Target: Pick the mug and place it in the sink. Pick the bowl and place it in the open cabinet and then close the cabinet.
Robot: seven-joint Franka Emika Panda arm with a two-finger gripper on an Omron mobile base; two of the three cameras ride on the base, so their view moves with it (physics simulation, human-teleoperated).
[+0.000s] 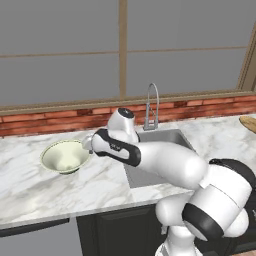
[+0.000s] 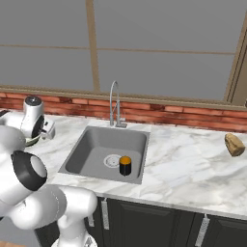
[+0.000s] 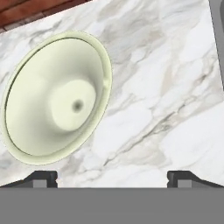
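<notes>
Mug (image 2: pixel 125 165) already upright in sink (image 2: pixel 91 144); first half done. Fingers (image 3: pixel 112 179) spread wide, empty, hovering beside bowl (image 1: pixel 65 156) on marble counter (image 1: pixel 30 190). Bowl pickup, cabinet placement, door closing left.

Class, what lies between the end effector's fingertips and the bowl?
Bare marble counter, seen in the hand view, separates the open end effector from the bowl.

Base views flank sink (image 2: pixel 107 153); hand view overlooks bowl (image 3: pixel 54 98).
</notes>
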